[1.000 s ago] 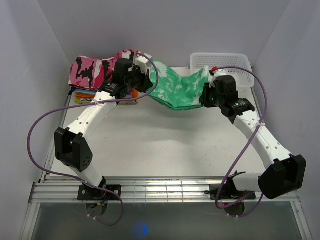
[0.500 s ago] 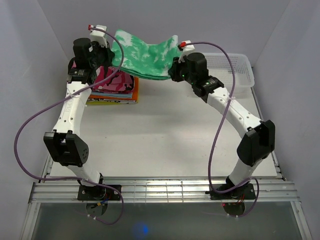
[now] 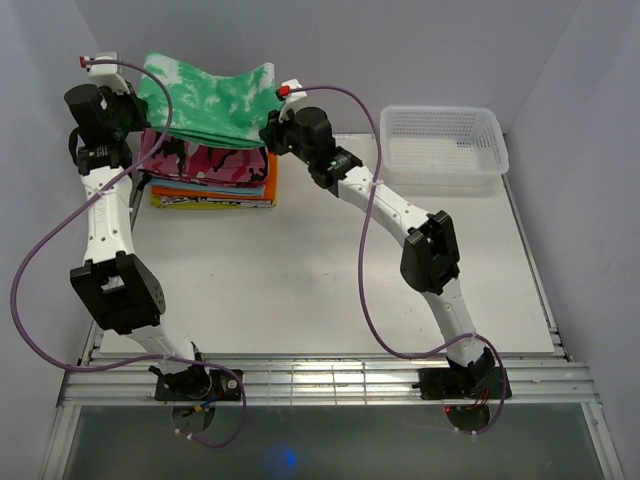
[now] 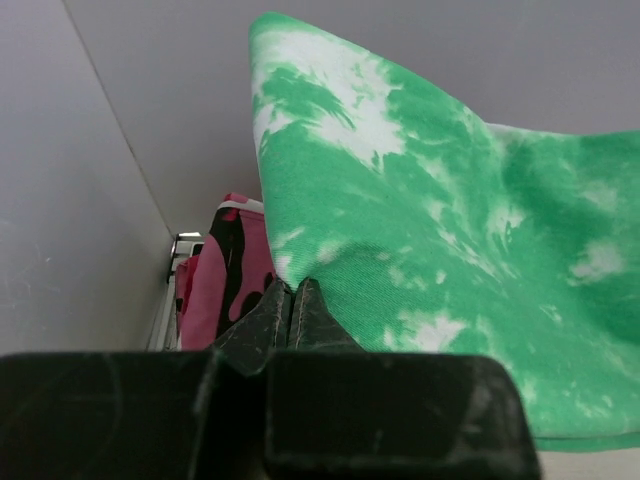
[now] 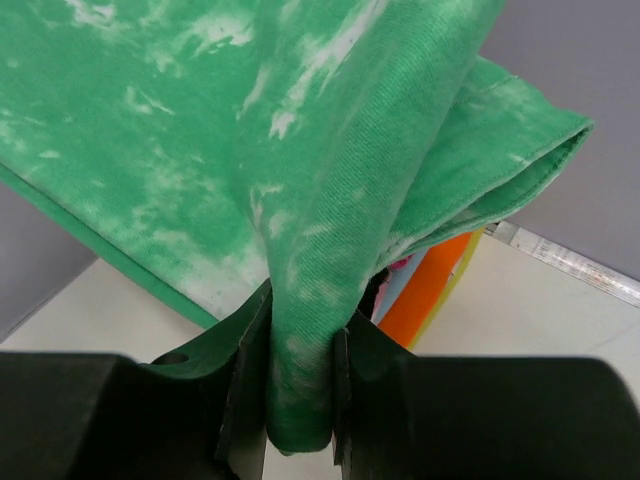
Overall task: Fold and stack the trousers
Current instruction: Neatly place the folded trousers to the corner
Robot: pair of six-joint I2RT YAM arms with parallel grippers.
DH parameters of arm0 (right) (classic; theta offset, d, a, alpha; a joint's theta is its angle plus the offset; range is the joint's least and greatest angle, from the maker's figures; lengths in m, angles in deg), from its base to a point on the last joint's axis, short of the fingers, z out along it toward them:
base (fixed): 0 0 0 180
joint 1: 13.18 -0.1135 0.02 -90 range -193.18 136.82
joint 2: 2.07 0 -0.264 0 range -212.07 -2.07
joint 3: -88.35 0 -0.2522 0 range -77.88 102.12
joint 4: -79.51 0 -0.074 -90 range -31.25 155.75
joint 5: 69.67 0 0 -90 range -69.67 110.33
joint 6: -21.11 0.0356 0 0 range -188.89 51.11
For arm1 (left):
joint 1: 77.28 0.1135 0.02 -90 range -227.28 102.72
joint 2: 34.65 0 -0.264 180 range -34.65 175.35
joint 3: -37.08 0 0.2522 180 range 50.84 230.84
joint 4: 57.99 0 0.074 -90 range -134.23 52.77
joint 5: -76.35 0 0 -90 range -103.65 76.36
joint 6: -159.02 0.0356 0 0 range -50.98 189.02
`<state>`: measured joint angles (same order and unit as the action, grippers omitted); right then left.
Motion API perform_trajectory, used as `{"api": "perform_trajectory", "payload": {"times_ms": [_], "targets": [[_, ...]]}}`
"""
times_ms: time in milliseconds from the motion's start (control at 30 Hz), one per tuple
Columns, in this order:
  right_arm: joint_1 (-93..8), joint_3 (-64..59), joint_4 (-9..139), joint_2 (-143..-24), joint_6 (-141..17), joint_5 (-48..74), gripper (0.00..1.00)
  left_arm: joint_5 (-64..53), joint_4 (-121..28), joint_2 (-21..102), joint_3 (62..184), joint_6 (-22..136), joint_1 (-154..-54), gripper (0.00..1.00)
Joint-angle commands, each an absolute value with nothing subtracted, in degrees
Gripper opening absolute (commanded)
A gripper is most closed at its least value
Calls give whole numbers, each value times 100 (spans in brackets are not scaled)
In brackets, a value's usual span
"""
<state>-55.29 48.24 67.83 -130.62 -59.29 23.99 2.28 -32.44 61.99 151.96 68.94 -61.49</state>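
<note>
Over the table [image 3: 330,260], left gripper [image 4: 291,295] and right gripper [image 5: 298,350] pinch the trousers [image 3: 210,100].

Each arm is made of long white tubes joined by chunky black blocks. The left arm [image 3: 108,215] has a big black block [image 3: 113,292] low down. The right arm [image 3: 385,205] has its own black block [image 3: 430,250] near the middle. A thin purple cable [image 3: 13,295] runs along the left arm in a wide loop, and a second purple cable [image 3: 362,290] runs along the right arm. Each cable has a tiny red plug [image 3: 86,61] at its top end. Each arm grows out of a small black base [image 3: 195,385]. Seen up close, the jaws are black and a bit scratched, and they stick out of a wide black body.
</note>
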Motion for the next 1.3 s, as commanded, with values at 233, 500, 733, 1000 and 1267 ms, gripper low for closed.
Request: {"api": "perform_trajectory", "payload": {"times_ms": [233, 500, 733, 1000, 1267], "targets": [[-5651, 5668, 8367, -14233, -6300, 3298, 8, 94, -4836, 6703, 14603, 6594, -5312, 0], [-5748, 5466, 8394, -14515, -6388, 3377, 8, 16, -4731, 7538, 14743, 6585, -5101, 0], [-5739, 5430, 8420, -14550, -6555, 3483, 13, -37, -4450, 7978, 14875, 6691, -5074, 0], [-5634, 5281, 8394, -14305, -6687, 3720, 62, 120, -3932, 7935, 15077, 6541, -5074, 40], [-5256, 5044, 8113, -13541, -6687, 3747, 84, 86, -3009, 7627, 15683, 6884, -5074, 87]]}}
